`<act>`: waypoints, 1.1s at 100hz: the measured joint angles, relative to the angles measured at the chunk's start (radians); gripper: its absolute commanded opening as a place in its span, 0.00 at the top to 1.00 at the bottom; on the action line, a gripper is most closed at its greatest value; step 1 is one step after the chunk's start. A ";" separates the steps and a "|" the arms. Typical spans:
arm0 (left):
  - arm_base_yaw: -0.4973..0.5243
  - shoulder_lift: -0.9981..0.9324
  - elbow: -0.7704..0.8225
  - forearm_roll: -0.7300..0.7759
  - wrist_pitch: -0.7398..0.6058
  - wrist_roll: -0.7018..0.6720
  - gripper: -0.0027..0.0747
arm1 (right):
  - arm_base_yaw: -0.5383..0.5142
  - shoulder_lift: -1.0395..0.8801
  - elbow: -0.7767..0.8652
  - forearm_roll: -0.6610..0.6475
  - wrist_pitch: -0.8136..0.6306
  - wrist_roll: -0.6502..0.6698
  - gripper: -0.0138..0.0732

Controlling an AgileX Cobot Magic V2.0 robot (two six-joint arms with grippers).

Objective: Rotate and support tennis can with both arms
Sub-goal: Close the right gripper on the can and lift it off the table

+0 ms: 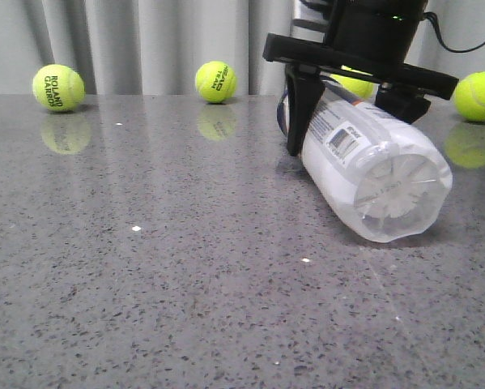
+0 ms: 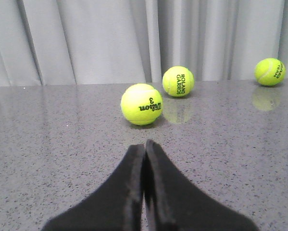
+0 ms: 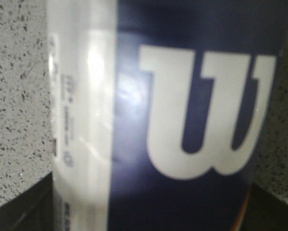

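On table (image 1: 145, 284) at right: right gripper (image 1: 351, 101) clamps tilted tennis can (image 1: 380, 174); left gripper (image 2: 144, 192) closed, empty, far off. If released, can could slip, roll.

You can't see the tennis can's (image 1: 372, 162) far end behind the right hand (image 1: 351, 101); its label print is blurred.

I'm seeing my right gripper (image 1: 351, 101) as matte black, flat crossbar, a black cable looping behind; my left gripper's (image 2: 144, 149) tapered fingers look black too.
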 measured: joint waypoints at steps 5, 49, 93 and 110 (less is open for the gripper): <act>0.000 0.000 0.000 0.000 0.000 0.000 0.99 | 0.000 0.001 -0.013 -0.002 0.005 -0.004 0.33; 0.000 0.000 0.000 0.000 0.000 0.000 0.99 | 0.050 0.001 -0.299 -0.006 0.093 -0.346 0.33; 0.000 0.000 0.000 0.000 0.000 0.000 0.99 | 0.225 0.001 -0.368 -0.006 0.103 -0.828 0.33; 0.000 0.000 0.000 0.000 0.000 0.000 0.99 | 0.274 0.005 -0.368 -0.018 0.099 -0.960 0.33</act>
